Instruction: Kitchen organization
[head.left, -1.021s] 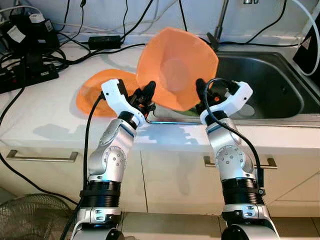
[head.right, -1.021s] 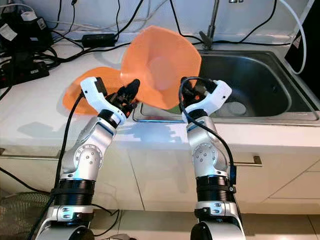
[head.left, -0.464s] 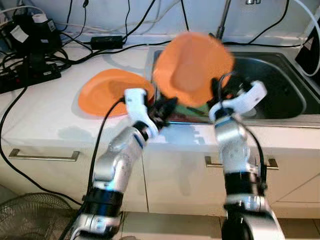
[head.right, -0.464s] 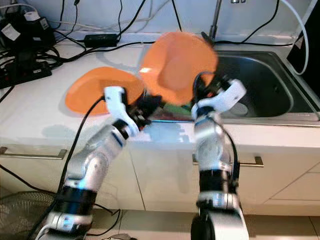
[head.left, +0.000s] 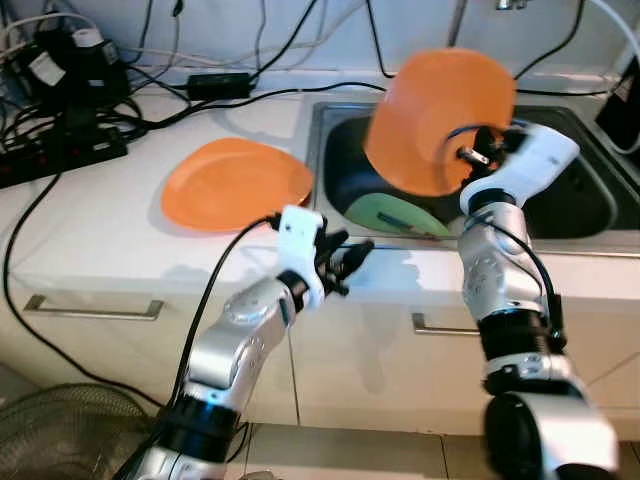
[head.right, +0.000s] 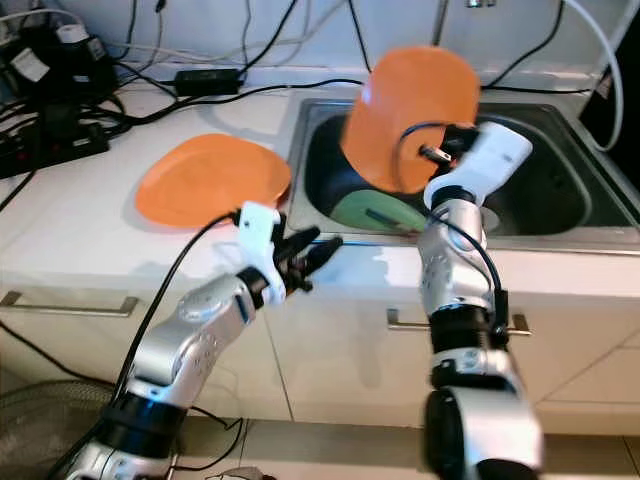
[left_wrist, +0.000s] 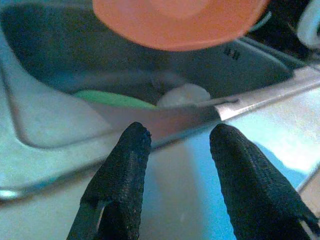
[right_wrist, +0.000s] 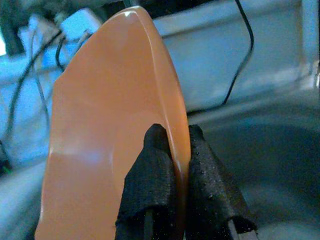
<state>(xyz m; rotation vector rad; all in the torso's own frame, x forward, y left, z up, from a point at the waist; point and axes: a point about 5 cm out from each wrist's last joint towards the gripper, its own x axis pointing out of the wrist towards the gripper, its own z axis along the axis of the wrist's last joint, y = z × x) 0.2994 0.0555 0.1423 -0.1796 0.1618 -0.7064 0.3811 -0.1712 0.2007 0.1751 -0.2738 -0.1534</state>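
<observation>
So: right gripper (right_wrist: 172, 165) pinches rim of orange plate (head.left: 435, 120), held upright above sink (head.left: 570, 215). Left gripper (head.left: 345, 262) spread, empty, over counter edge. Second orange plate (head.left: 235, 182) sits on counter; green plate (head.left: 395, 215) remains in sink. Sorting looks roughly midway.

We see bare tabletop (head.left: 110, 250) along the front edge, where the left pincer (head.left: 352, 258) hovers with its fingers (left_wrist: 125, 165) apart. Further back an orange plate (head.left: 235, 182) lies flat, and behind it cables (head.left: 150, 95) and a power strip (head.left: 60, 155) crowd the wall side. The sink (head.left: 570, 190) mouth is partly blocked: the right pincer (right_wrist: 172, 165) grips a raised plate (head.left: 440, 115) above it, and a green plate (head.left: 395, 215) lies in the basin's left part. The basin's right part looks open, though blur leaves us unsure.
</observation>
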